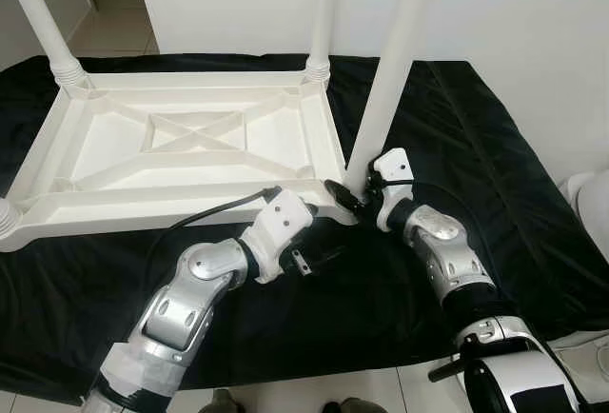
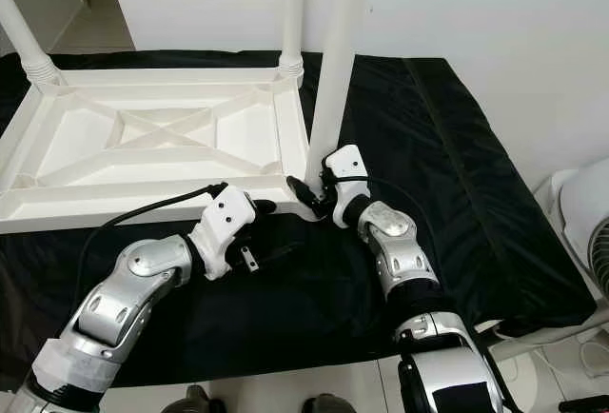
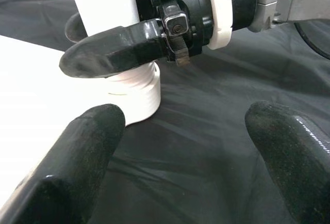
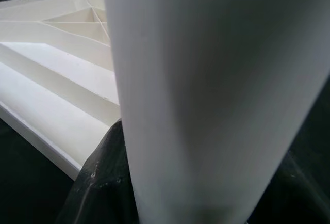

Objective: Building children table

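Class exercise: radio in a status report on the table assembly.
Right gripper shut on near-right leg at its corner socket. Left gripper open beside it. Upturned tabletop on black cloth. Nothing obstructing.

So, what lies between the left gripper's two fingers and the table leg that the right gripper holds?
In the left wrist view, black cloth and the tabletop's white corner socket lie between the open left gripper and the leg. The right gripper clamps that leg at its base.

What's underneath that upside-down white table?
A black cloth lies under the tabletop, spreading out around it. Whatever the cloth rests on is covered and cannot be seen.
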